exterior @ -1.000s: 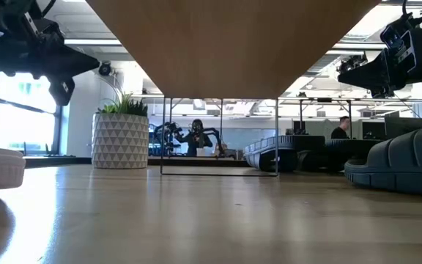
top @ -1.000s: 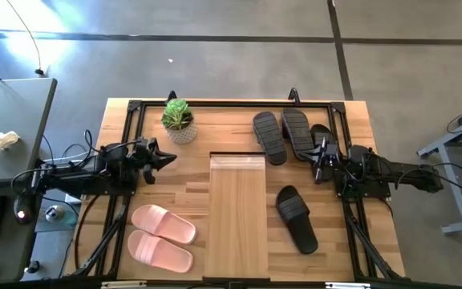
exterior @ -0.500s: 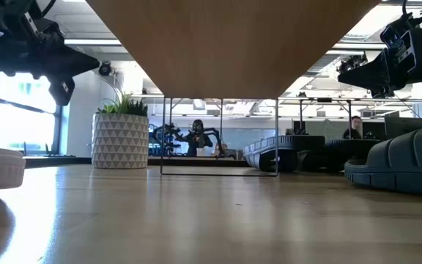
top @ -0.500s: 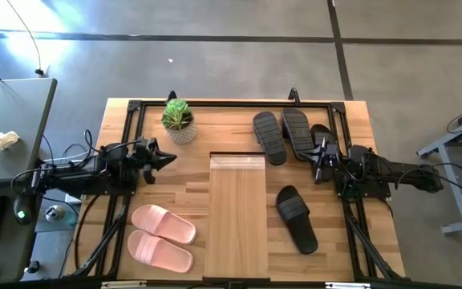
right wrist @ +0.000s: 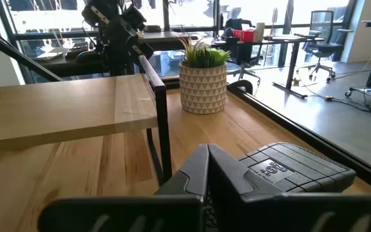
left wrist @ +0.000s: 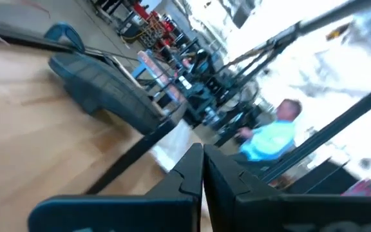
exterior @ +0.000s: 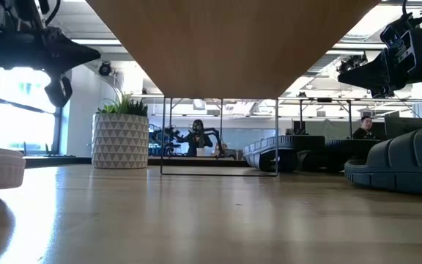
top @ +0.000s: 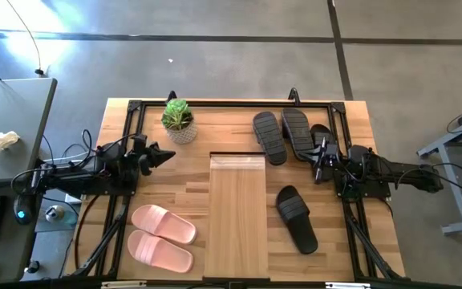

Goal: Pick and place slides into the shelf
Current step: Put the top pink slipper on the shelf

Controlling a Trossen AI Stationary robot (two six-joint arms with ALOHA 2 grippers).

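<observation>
The shelf (top: 237,217) is a long light-wood plank on a thin black frame in the middle of the table. Two pale pink slides (top: 162,237) lie sole-down left of it near the table's near edge. One black slide (top: 297,217) lies right of the shelf. Three more black slides (top: 282,134) lie together by the far edge; one shows close in the right wrist view (right wrist: 288,169). My left gripper (top: 170,152) hovers shut above the table left of the shelf. My right gripper (top: 318,165) hovers shut beside the far black slides.
A potted plant (top: 179,120) in a patterned white pot stands at the far edge, left of the shelf. A black frame (top: 215,104) runs round the tabletop. A desk (top: 6,136) stands off the left side. People show in the room beyond (left wrist: 269,138).
My left gripper has swung a little toward the table's far edge and turned, staying shut. The right arm and all the slides have kept still.
</observation>
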